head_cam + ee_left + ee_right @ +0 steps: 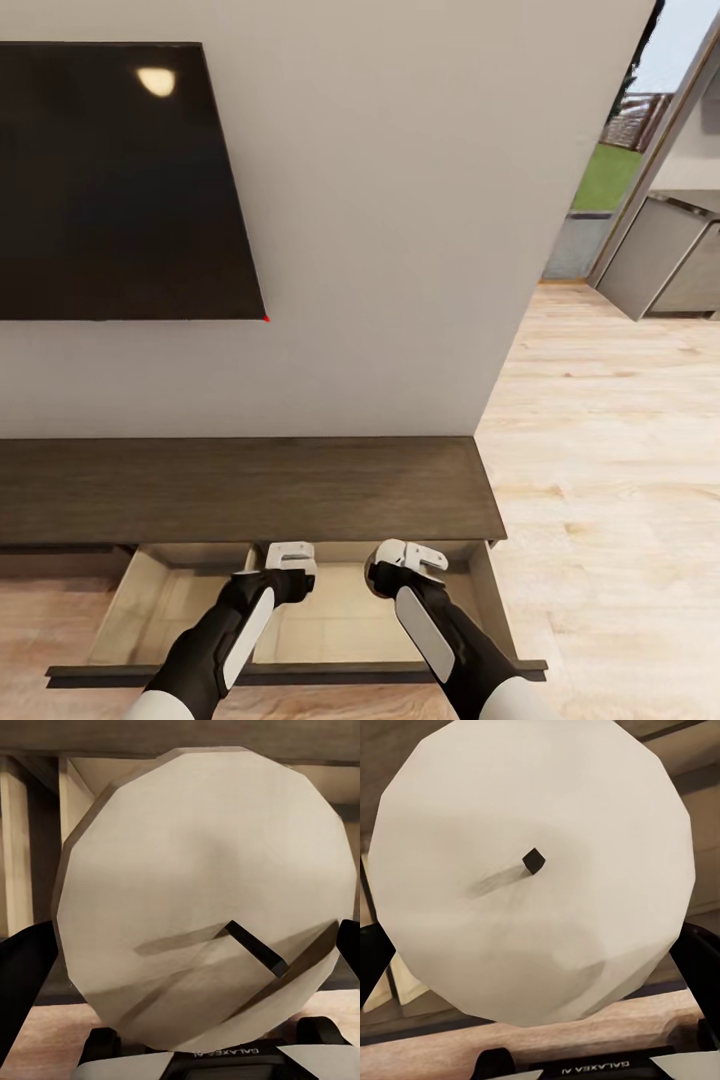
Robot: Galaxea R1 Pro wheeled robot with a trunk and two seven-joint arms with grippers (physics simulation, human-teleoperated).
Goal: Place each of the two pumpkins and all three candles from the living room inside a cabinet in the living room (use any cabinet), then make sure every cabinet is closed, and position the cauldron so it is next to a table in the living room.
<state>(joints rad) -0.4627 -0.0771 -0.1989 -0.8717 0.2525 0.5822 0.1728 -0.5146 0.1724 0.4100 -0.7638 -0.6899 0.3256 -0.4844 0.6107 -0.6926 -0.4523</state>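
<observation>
The cabinet point(250, 490) is a long dark-brown console under the wall, with one wide drawer point(330, 625) pulled out and its pale beige inside showing. Both arms reach down over that drawer. My left gripper point(291, 556) is shut on a cream candle point(202, 892) with a black wick; its dark fingers point(22, 979) press the candle's sides. My right gripper point(412, 560) is shut on a second cream candle point(540, 870), held between its fingers point(701, 967). The pumpkins, cauldron and table are out of view.
A black TV point(120, 180) hangs on the white wall above the console. The drawer's dark front panel point(300, 675) juts toward me. Light wood floor point(600, 450) stretches to the right, toward grey units point(670, 250) and a doorway to grass.
</observation>
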